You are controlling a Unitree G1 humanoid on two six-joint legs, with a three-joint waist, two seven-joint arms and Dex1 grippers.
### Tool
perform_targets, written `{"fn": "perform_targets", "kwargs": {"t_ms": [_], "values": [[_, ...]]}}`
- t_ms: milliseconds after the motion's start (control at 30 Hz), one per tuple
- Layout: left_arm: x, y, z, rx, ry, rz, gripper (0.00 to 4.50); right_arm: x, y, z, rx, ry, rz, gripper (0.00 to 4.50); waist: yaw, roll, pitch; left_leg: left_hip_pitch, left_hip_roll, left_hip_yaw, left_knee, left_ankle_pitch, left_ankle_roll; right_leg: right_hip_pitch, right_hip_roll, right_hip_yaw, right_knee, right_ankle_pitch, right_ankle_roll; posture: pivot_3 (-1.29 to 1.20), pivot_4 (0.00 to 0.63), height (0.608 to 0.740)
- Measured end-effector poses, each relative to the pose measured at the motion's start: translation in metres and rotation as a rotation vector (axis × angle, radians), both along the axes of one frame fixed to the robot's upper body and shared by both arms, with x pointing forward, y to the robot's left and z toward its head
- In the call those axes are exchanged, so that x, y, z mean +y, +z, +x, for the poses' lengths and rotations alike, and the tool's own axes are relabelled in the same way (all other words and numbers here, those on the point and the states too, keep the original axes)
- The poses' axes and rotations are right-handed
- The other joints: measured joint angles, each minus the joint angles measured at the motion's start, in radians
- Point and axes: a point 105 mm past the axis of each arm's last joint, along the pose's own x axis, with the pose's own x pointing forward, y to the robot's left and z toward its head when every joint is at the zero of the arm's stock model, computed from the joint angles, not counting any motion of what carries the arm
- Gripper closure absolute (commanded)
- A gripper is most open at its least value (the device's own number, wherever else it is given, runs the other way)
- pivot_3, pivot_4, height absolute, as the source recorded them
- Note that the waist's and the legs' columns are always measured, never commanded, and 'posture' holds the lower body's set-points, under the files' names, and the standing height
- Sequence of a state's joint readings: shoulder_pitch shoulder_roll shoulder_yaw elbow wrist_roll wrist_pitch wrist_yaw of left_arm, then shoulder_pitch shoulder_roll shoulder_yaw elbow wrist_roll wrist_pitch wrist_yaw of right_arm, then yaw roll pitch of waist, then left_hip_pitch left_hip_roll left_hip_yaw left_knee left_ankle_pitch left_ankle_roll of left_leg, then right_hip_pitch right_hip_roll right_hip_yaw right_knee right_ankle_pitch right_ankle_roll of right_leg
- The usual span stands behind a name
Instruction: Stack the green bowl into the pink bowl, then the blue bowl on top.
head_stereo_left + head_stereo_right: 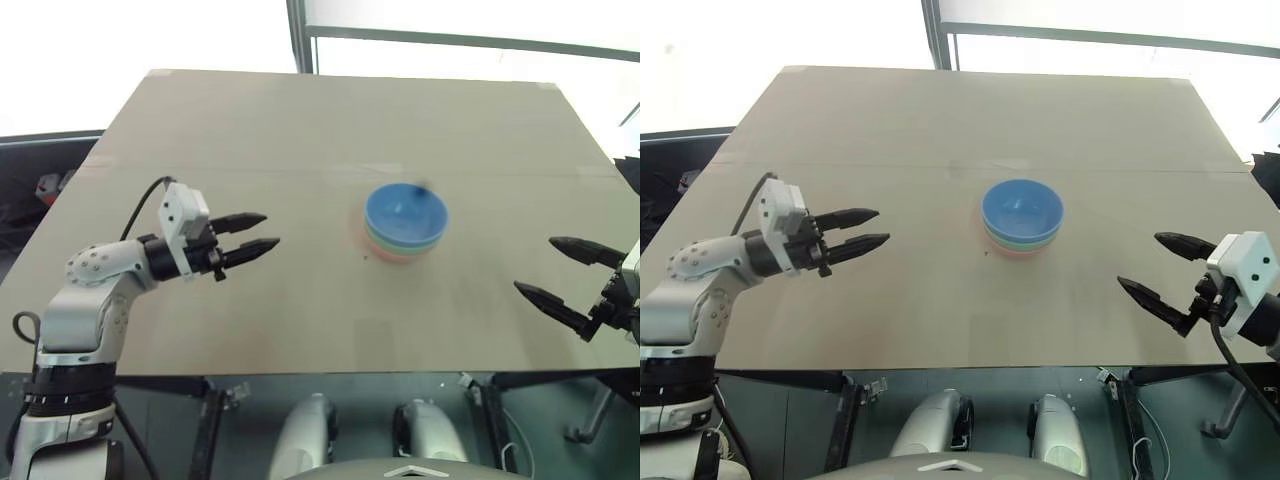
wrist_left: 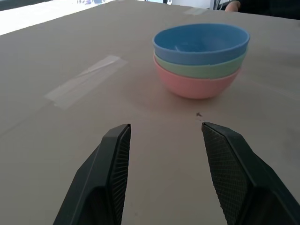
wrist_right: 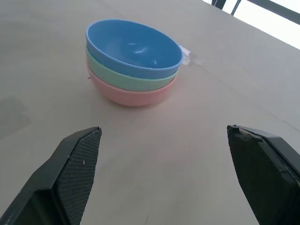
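On the middle of the table stands one stack of three bowls: the pink bowl [image 2: 197,86] at the bottom, the green bowl [image 2: 201,69] nested in it, the blue bowl [image 1: 405,216] on top. My left gripper [image 1: 258,232] hovers well to the left of the stack, open and empty, pointing toward it. My right gripper [image 1: 1155,267] is off to the right near the table's front edge, its fingers spread wide with nothing between them. Both wrist views look along open fingers at the stack, with the blue bowl [image 3: 133,48] uppermost.
The tan table [image 1: 300,130] has a strip of clear tape [image 2: 86,79] on its surface behind the stack. Its front edge runs just below both grippers. Dark frames and clutter stand beyond the left and right edges.
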State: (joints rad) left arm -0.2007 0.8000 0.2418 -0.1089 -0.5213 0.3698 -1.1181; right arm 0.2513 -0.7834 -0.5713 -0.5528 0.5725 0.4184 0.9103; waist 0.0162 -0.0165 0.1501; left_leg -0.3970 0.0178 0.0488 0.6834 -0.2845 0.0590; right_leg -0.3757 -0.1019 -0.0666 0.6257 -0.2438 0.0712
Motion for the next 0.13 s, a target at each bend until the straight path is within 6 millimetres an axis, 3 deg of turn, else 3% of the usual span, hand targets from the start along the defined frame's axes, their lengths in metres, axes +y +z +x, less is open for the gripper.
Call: {"fn": "perform_targets", "kwargs": {"t_ms": [133], "values": [[0.012,-0.014,-0.012,0.061,0.009,0.008,1.96,-0.003,-0.001,0.002,0.003,-0.013,0.003,0.00,0.000,0.000,0.000,0.000,0.000,0.000,0.000,0.000,0.000,0.000,0.000,0.000,0.000,0.000,0.000,0.00,0.150,0.740]]}}
